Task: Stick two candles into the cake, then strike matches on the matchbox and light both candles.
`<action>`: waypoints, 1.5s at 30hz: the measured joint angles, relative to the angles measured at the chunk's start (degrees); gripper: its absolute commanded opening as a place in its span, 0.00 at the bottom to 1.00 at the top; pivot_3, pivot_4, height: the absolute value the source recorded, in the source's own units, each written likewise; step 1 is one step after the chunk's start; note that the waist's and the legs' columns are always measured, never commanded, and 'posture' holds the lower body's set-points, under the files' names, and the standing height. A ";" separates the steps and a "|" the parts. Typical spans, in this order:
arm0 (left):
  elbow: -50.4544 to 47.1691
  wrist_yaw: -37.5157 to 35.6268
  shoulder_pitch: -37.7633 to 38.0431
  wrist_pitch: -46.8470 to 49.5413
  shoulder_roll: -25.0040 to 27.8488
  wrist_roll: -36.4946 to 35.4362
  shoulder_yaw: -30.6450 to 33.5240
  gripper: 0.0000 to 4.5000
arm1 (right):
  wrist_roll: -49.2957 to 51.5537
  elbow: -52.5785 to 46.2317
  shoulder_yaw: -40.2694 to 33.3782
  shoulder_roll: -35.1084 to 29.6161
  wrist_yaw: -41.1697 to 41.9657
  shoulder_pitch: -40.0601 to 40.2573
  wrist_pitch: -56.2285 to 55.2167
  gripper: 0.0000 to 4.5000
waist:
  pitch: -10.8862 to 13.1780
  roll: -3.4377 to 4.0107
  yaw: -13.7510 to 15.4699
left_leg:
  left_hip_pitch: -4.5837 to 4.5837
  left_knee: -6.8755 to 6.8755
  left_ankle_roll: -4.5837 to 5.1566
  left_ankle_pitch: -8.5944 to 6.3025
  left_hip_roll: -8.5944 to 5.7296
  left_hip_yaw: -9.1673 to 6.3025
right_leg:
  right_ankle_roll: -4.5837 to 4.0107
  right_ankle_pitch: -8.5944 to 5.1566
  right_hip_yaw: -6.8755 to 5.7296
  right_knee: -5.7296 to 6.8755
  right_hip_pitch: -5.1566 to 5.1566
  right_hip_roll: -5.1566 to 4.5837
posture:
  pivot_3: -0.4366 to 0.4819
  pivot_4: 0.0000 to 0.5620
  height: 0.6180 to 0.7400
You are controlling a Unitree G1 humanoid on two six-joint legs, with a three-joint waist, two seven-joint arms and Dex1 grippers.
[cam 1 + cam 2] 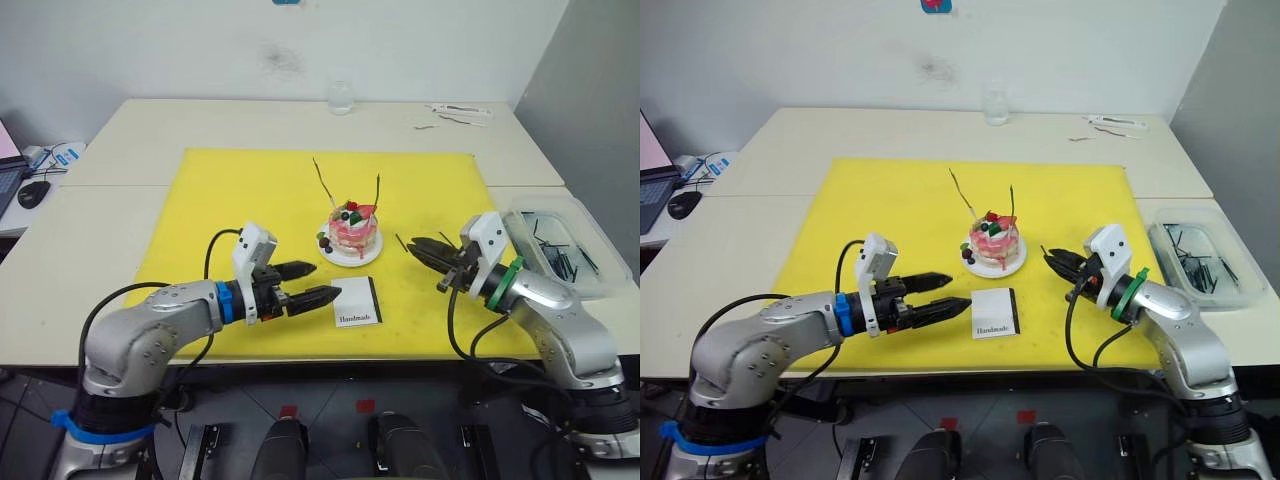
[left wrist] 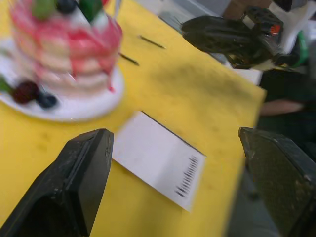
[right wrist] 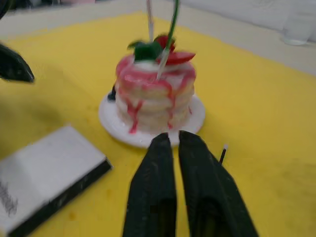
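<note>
Cardboard matchbox (image 1: 356, 301) looks light and slippery; I'd pinch its long edges with my spread left gripper (image 1: 312, 283); right gripper (image 3: 178, 143) pressed together.

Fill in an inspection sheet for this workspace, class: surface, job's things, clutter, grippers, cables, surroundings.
Surface: yellow mat on pale tables.
Job's things: both candles stand in the cake, unlit; matchbox lies flat in front of the cake; matches in a clear tray beside the mat, and two more on the mat.
Clutter: glass and small items at the far edge.
Grippers: left gripper open, by the matchbox; right gripper shut, a match by its tip.
Cables: black ones loop along both arms.
Surroundings: white wall; mouse on a side desk.
</note>
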 measured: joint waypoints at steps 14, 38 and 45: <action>41.38 37.21 -16.04 10.97 5.40 -46.24 -15.53 1.00 | -7.61 -0.15 9.18 0.86 1.76 -0.17 0.37 0.01 | 0.00 0.00 0.13 | -0.07 -0.06 -0.02 0.00 -0.09 0.08 | 0.28 0.16 0.09 0.00 -0.08 -0.16 | 0.48 0.27 1.00; 36.16 53.18 -8.87 2.72 -6.77 -49.27 -8.91 1.00 | -12.73 -1.22 14.25 7.09 -0.37 -0.21 5.97 0.01 | -0.04 -0.03 0.37 | 0.00 -0.02 -0.46 0.26 -0.24 0.08 | 0.13 0.11 0.08 0.00 0.07 -0.28 | 0.48 0.27 1.00; 34.18 55.42 -7.37 1.74 -9.33 -49.25 -7.21 1.00 | -11.71 -3.35 14.24 8.50 -0.51 -0.44 10.64 0.01 | -0.04 -0.03 0.64 | -0.01 -0.02 -0.47 0.26 -0.35 0.09 | 0.14 0.11 0.07 -0.04 0.10 -0.42 | 0.48 0.27 1.00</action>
